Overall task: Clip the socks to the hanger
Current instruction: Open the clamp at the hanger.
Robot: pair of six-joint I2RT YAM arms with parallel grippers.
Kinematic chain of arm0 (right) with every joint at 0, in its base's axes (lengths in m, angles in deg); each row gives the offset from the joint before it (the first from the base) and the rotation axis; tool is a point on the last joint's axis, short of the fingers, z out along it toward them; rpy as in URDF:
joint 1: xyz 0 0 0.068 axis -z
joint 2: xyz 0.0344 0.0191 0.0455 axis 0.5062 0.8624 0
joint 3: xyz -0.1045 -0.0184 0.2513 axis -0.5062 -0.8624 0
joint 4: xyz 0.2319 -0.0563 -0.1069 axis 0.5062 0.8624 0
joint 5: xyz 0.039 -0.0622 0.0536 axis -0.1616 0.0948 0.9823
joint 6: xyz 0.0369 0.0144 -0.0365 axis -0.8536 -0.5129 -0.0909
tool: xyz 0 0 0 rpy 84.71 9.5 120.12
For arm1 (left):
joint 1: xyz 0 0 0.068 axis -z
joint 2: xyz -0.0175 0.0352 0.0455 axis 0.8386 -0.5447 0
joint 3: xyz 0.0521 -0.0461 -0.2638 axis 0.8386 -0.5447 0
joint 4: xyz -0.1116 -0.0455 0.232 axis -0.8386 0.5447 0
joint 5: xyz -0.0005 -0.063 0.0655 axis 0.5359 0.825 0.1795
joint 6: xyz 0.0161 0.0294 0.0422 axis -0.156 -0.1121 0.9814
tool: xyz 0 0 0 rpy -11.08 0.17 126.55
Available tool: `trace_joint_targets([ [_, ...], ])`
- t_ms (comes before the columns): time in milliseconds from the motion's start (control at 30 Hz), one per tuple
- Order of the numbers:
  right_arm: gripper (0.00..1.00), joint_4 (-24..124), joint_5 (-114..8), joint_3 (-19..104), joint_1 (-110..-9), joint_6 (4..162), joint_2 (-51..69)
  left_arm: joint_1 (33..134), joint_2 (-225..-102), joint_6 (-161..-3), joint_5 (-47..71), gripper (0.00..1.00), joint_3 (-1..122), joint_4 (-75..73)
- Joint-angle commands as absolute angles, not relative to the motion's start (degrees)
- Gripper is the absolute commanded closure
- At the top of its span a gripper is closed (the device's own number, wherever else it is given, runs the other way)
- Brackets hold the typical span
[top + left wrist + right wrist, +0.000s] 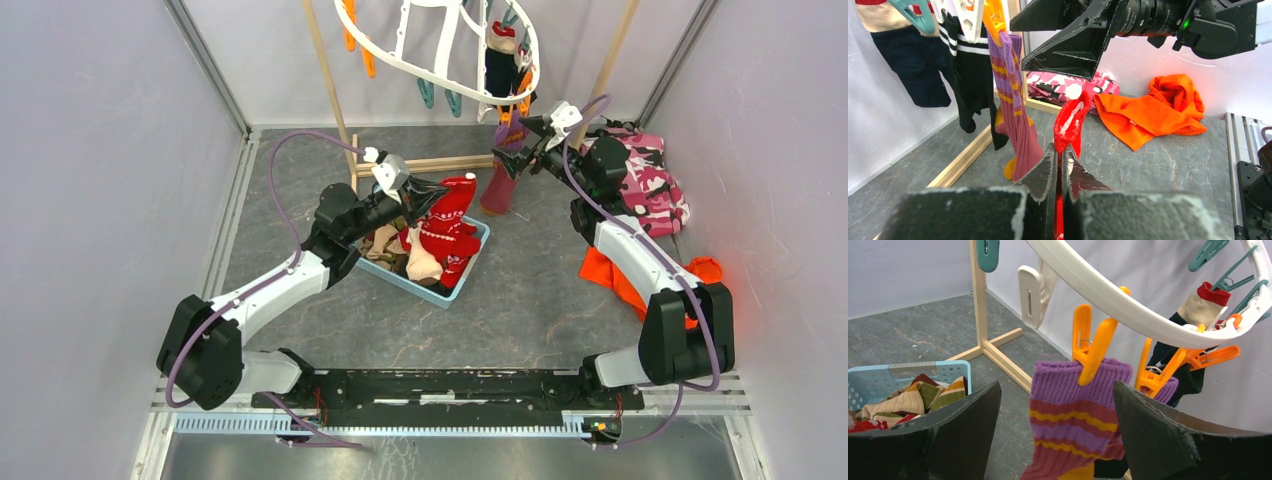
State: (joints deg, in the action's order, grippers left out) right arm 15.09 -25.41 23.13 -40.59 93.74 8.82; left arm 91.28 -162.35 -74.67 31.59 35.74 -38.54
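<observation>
My left gripper (pixel 436 196) (pixel 1062 156) is shut on a red sock with white patterns (pixel 452 212) (pixel 1071 117), lifted above the blue basket (pixel 415 292). Several more socks (pixel 908 402) lie in that basket. The white hanger (pixel 372 50) (pixel 1108 296) hangs overhead with teal and orange clips. A purple sock with orange stripes (pixel 500 182) (pixel 1078 405) hangs from an orange clip (pixel 1093 347). My right gripper (pixel 514 148) (pixel 1057 386) stands open with a finger on either side of that sock, not touching it. Dark socks (pixel 500 70) hang further along.
The wooden pole rack (pixel 330 85) stands behind the basket, its base bar (pixel 1003 360) on the floor. A pink camouflage garment (pixel 652 182) and an orange cloth (pixel 615 272) lie at the right. Grey walls close in left, right and back.
</observation>
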Motion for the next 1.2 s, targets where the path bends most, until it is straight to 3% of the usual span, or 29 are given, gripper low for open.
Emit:
trace_joint_targets([
  [0,0.12,15.42,-21.91,25.91,-40.0,94.15,7.8,91.7,-161.13,-76.16,32.7,0.98,37.52,-38.9],
  [400,0.14,15.7,5.06,22.87,-39.66,94.88,2.35,91.67,-160.43,-70.29,33.27,0.98,39.34,-33.28],
  [800,0.24,26.03,0.72,24.49,-46.85,102.02,2.79,91.71,-160.98,-75.08,34.01,0.98,39.81,-38.4],
  [967,0.32,26.0,0.41,24.41,-48.19,101.37,3.32,91.66,-160.38,-75.89,33.88,0.98,39.16,-39.31],
  [1167,0.55,24.37,1.16,24.59,-49.09,99.59,3.44,91.67,-160.19,-76.13,33.42,0.98,38.95,-39.6],
])
